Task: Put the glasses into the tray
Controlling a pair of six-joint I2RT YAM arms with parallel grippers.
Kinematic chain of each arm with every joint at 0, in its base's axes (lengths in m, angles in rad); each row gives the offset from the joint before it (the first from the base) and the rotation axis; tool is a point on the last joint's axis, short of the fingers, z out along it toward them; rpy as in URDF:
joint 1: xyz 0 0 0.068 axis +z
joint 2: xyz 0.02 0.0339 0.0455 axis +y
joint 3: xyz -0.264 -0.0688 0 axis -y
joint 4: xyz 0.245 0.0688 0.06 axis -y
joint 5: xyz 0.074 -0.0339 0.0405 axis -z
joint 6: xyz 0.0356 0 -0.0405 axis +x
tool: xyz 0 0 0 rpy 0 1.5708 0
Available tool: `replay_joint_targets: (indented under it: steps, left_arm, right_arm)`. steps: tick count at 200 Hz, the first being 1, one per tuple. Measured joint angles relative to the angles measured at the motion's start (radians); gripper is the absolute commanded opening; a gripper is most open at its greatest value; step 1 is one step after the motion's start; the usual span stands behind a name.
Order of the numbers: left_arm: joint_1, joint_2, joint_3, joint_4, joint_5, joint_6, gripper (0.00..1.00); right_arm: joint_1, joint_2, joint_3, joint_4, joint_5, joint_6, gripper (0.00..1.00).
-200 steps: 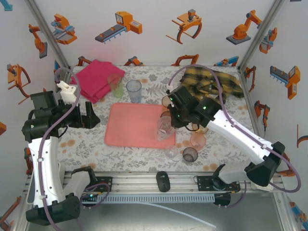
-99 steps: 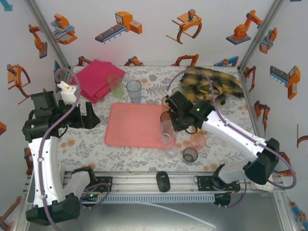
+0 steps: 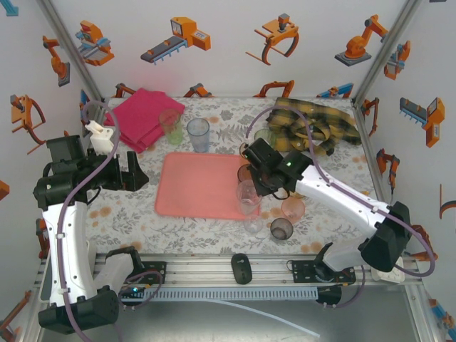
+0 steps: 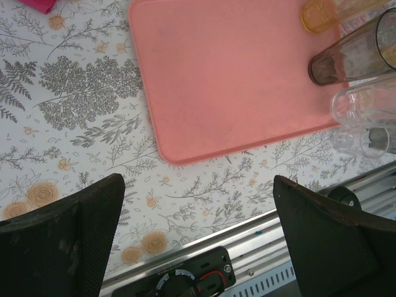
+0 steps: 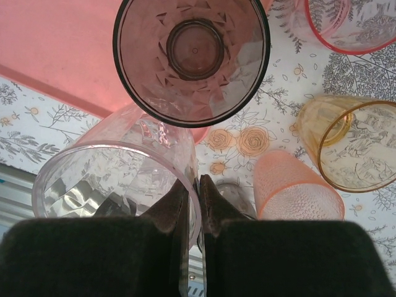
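Right gripper (image 5: 193, 185) pinches a clear glass (image 5: 93, 179) by its rim; a smoky glass (image 5: 192, 55) just ahead of the jaws could get knocked during lowering.

Your left wrist view cuts the tray (image 4: 235, 74) off at its top edge; your right wrist view crops the pink glass (image 5: 346, 28).

Glossy glasses (image 5: 352, 148), matt tray (image 5: 49, 49)
Clamped in the matt black fingers (image 5: 170, 207), the clear glass (image 5: 105, 179) gleams smooth. Just beyond them the smoky glass (image 5: 192, 55) is faceted and shiny, the tray plain dull pink plastic.
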Motion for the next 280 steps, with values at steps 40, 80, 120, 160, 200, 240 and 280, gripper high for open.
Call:
replay_joint_targets:
  steps: [40,80,120,160,200,240,280]
  left_arm:
    - [0.000,0.000,0.000,0.000,0.000,0.000,0.97]
    - [0.000,0.001,-0.006,0.000,0.000,0.000,0.97]
    - [0.000,0.001,-0.008,-0.002,0.000,0.000,0.97]
    - [0.000,0.001,-0.013,-0.002,0.000,0.000,0.97]
    - [0.000,0.001,-0.021,-0.002,0.000,0.000,0.97]
    - [0.000,0.001,-0.030,-0.002,0.000,0.002,0.97]
    - [0.000,0.000,-0.033,-0.002,0.000,0.005,0.97]
  right_arm:
    - [0.000,0.007,-0.013,0.011,0.001,0.000,0.01]
    - [0.000,0.032,-0.017,0.021,0.014,0.000,0.02]
    - [0.000,0.055,-0.018,0.029,0.023,0.000,0.03]
    - [0.000,0.055,-0.025,0.030,0.026,-0.001,0.04]
    - [0.000,0.060,-0.039,0.033,0.027,-0.001,0.05]
    - [0.000,0.065,-0.051,0.038,0.027,-0.001,0.06]
    - [0.000,0.075,-0.055,0.051,0.027,-0.001,0.07]
